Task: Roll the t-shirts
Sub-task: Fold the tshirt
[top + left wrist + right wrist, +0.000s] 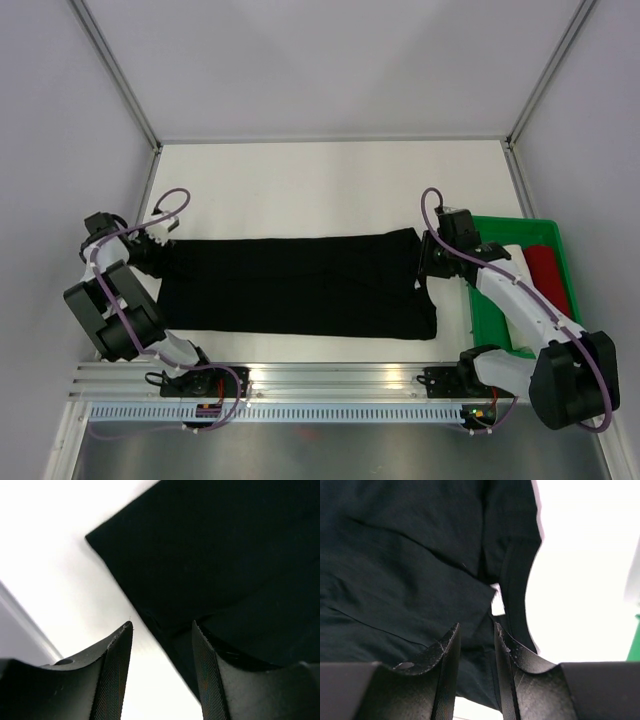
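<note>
A black t-shirt (300, 285) lies flat on the white table, folded into a long band running left to right. My left gripper (150, 247) is at its left end. In the left wrist view that gripper (161, 630) is open, with the cloth's edge (210, 555) running under the gap and nothing held. My right gripper (428, 268) is over the right end. In the right wrist view it (476, 630) stands open just above the black cloth (410, 555), near the small white neck label (497, 602). A red roll (548, 275) and a white roll (508, 250) lie in the bin.
A green bin (500, 222) stands at the right edge of the table, partly under my right arm; a sliver of it (635, 640) shows in the right wrist view. Grey walls enclose the table on three sides. An aluminium rail (330, 378) runs along the near edge.
</note>
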You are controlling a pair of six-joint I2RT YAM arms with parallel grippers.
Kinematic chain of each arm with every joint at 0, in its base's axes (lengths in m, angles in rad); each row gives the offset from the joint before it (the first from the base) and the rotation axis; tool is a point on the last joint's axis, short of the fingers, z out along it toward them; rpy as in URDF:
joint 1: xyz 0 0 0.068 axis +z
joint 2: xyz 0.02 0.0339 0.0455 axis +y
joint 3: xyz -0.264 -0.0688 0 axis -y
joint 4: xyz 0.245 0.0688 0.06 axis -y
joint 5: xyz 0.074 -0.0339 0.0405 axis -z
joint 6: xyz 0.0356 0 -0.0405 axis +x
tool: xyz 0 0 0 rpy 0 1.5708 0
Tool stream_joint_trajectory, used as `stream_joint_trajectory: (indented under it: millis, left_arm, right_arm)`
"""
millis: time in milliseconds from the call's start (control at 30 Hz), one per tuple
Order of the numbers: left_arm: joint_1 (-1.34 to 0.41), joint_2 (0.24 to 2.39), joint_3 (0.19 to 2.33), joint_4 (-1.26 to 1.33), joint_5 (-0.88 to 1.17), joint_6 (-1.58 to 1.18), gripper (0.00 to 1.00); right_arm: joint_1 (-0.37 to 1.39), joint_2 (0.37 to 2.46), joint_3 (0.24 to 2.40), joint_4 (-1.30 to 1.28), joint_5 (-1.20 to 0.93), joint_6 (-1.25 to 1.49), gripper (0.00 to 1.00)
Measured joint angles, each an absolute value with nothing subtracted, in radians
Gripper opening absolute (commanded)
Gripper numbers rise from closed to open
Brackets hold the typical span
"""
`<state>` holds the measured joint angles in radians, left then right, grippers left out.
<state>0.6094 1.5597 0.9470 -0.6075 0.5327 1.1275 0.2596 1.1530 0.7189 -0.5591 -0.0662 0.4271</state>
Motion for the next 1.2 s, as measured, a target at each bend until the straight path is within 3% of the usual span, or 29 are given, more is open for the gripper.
stream_joint_trajectory:
  millis: [200,367,633,700,1000,1200]
  left_arm:
    - [0.648,1.529,1.036,-0.707,0.532,1.162,0.57]
    - [0.597,1.529,1.075,-0.698,0.530,1.071,0.56]
    - [0.413,1.561,0.975,-0.553,0.412,0.882,0.53]
    - [0.407,1.589,0.969,-0.530,0.381,0.850,0.52]
    - [0.411,1.662,0.940,-0.453,0.297,0.808,0.52]
    - [0.411,1.667,0.940,-0.438,0.296,0.801,0.52]
  right_arm:
    - [0.289,1.211,0.897,-0.548,-0.056,0.406,0.42]
    - [0.400,1.458,1.126,-0.475,-0.060,0.375,0.38]
    - [0.549,1.848,1.398,-0.448,-0.103,0.301,0.04]
    - [0.578,1.891,1.413,-0.448,-0.114,0.291,0.00]
    - [0.649,1.946,1.408,-0.476,-0.142,0.234,0.00]
    - [0.665,1.923,1.302,-0.496,-0.157,0.228,0.00]
